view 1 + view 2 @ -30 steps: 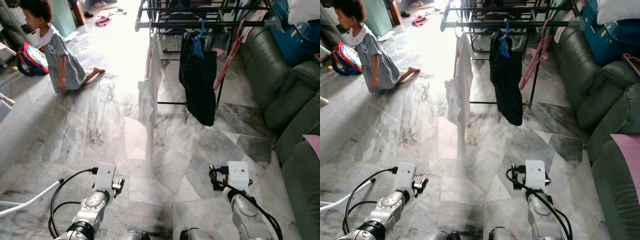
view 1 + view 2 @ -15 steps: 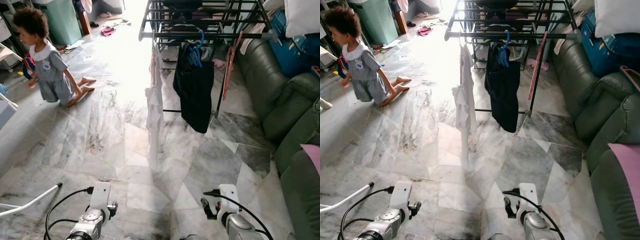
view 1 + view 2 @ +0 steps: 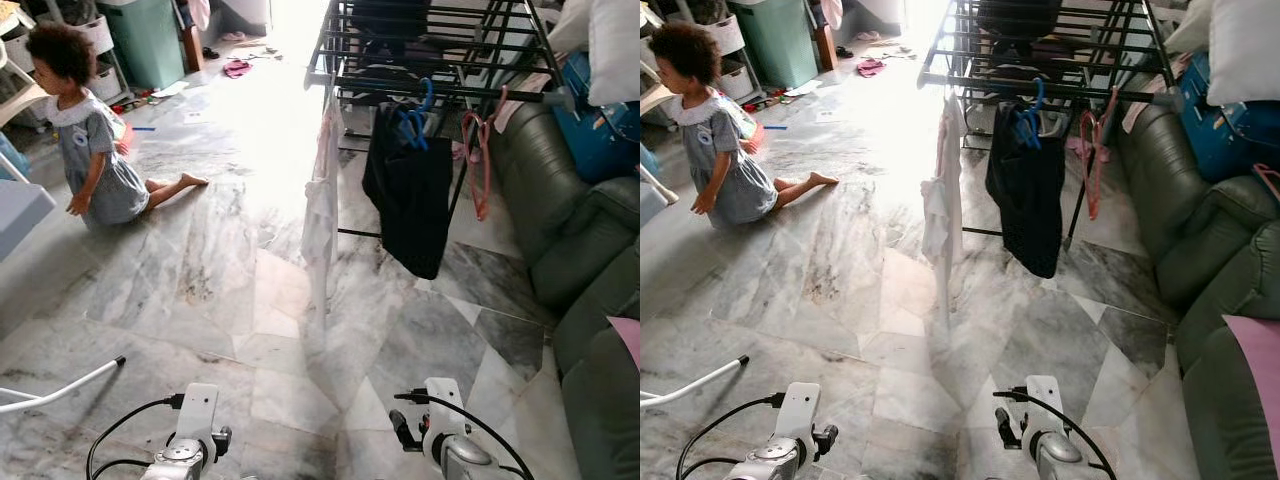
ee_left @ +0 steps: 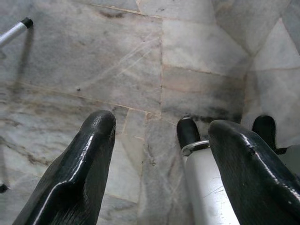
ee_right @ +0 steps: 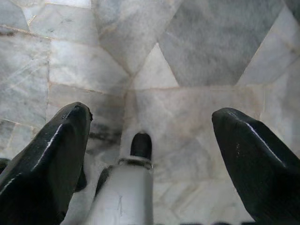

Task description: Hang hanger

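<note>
Left hand [image 4: 159, 154]: fingers spread wide with nothing between them, hanging low over the marble floor [image 3: 200, 270]; one leg of the robot shows below it in the left wrist view.
Right hand [image 5: 150, 154]: also wide and empty, pointing down at the floor tiles.
Hanger: a pink hanger [image 3: 480, 165] already hangs from the front bar of the drying rack [image 3: 440, 90], beside a dark garment [image 3: 410, 205] on blue hangers [image 3: 412, 118]; a white garment [image 3: 322, 195] hangs at the rack's corner (neither hand carries a hanger, so the task looks either done or not begun).
Risk, empty grasp: if another hanger must be hung, none is within reach of either hand, and I judge a reach from here would close on air.
Risk, rack: the rack stands well apart and ahead; walking in could brush the white garment or nudge the dark one off its bar.
Risk, person: a child [image 3: 90, 150] kneels on the floor off to the left, well apart from the arms but free to move into the path.
Risk, sofa: the green sofa [image 3: 590, 250] crowds the right side, leaving little room to swing the right arm.
Risk, cables: loose black cables run by both wrists and might snag.
Writing: no brand, label or text can be read.
</note>
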Motion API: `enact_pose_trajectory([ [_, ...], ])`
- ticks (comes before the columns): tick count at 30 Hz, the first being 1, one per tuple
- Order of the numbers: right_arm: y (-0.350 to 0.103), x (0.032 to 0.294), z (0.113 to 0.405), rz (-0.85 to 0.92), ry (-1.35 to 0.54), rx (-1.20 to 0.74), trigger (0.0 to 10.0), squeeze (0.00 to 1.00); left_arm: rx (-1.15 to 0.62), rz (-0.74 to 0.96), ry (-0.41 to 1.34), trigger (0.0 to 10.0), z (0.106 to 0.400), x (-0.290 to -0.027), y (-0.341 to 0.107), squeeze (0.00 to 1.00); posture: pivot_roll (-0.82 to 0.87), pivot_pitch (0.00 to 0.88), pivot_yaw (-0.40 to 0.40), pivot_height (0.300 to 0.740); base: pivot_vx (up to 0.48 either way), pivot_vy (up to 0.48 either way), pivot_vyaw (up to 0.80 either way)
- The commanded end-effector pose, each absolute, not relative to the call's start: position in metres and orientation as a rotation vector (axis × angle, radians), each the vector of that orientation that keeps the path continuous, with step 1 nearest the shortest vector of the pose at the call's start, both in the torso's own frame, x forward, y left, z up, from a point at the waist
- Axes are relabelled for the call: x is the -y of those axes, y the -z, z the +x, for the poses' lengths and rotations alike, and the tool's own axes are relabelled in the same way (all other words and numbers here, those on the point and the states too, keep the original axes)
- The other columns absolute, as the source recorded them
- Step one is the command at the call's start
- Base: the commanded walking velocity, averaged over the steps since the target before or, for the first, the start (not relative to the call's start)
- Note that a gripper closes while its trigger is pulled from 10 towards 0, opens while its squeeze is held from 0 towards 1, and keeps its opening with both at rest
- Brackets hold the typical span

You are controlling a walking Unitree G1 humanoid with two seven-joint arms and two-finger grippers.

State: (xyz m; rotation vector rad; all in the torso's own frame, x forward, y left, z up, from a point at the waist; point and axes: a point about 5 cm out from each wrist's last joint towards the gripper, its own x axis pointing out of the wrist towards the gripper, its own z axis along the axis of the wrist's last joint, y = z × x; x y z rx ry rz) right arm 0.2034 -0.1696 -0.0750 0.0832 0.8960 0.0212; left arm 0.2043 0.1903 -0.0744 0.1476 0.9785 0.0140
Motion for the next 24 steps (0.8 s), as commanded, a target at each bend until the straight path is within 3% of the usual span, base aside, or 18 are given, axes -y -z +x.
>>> enact_pose_trajectory([
  [1,0.084,0.174,0.186,0.096,0.007,-0.953,10.0,0.0,-0.976,0.194,-0.02,10.0,0.208,-0.195,0.072,0.0,-0.06,0.039,0.001,0.74,0.0,0.0,0.0],
  [7,0.089,0.18,0.175,0.104,0.044,-0.978,10.0,0.0,-0.979,0.21,-0.015,10.0,0.203,-0.194,0.074,0.0,-0.07,0.042,0.019,0.74,0.0,0.0,0.0],
  [24,0.087,0.183,0.178,0.111,0.076,-0.954,10.0,0.0,-1.049,0.225,-0.009,10.0,0.193,-0.191,0.081,0.0,-0.06,0.048,0.03,0.74,0.0,0.0,0.0],
])
